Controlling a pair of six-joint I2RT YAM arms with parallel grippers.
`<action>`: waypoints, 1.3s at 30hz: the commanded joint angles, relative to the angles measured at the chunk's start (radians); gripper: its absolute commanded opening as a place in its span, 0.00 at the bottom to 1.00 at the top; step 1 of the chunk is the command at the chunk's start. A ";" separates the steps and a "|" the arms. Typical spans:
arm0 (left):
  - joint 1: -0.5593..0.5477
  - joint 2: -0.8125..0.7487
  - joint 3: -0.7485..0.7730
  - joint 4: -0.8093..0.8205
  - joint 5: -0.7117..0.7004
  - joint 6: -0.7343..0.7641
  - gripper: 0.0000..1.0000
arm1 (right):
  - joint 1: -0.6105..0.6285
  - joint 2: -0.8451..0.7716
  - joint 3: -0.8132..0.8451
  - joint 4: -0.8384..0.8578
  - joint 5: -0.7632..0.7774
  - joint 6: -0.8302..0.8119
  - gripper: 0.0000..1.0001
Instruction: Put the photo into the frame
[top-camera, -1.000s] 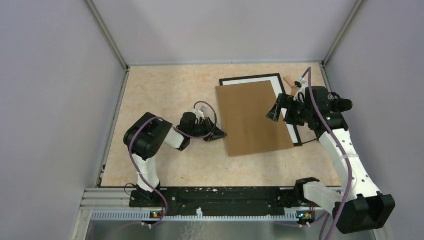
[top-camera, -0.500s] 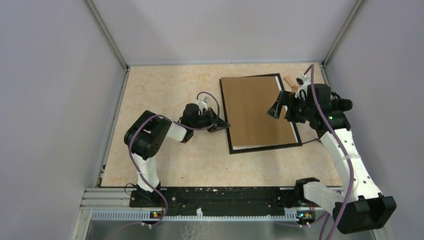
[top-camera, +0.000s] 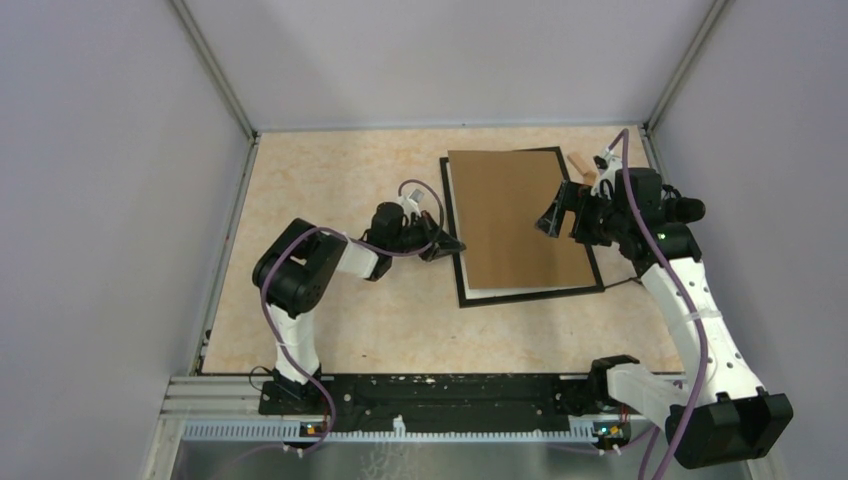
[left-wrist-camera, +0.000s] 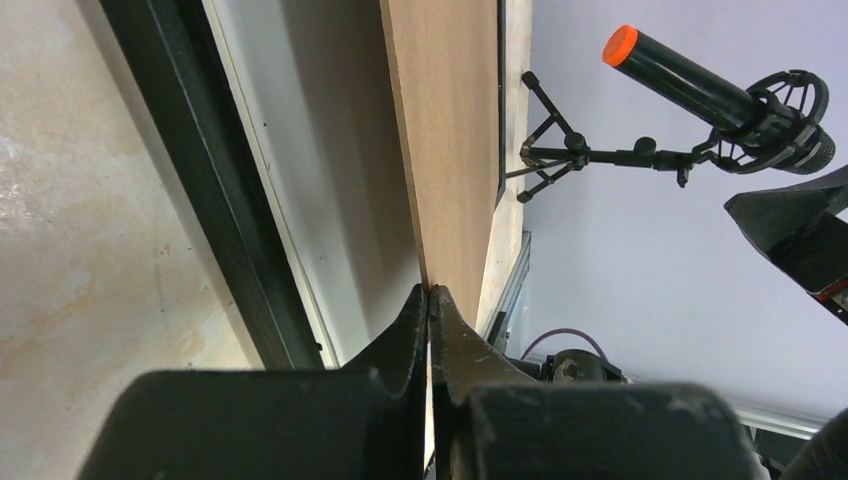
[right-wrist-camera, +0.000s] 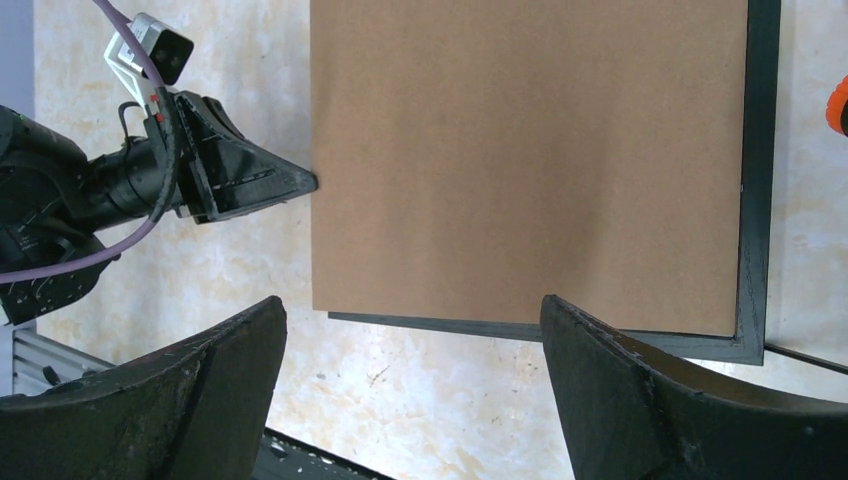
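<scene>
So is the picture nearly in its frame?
Probably close. The brown board lies over the black frame, covering any photo. The left hand pinches the board's left edge, above the white border; the right hand hovers open. Left: set the board flat, let go.

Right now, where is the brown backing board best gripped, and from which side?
The left long edge of the backing board, approached from the left and pinched above and below, as the left gripper holds it. It is a thin flat sheet, and that edge looks raised off the white mat; its right edge lies close against the frame rim.
</scene>
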 joint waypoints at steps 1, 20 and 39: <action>-0.012 0.014 0.042 0.047 -0.012 -0.005 0.00 | 0.003 -0.024 0.015 0.028 0.003 -0.005 0.95; -0.039 -0.056 0.259 -0.604 -0.203 0.415 0.31 | 0.003 -0.024 -0.023 0.056 -0.019 0.010 0.95; -0.036 -0.242 0.241 -0.804 -0.250 0.545 0.89 | 0.025 0.435 0.101 0.117 0.293 -0.026 0.95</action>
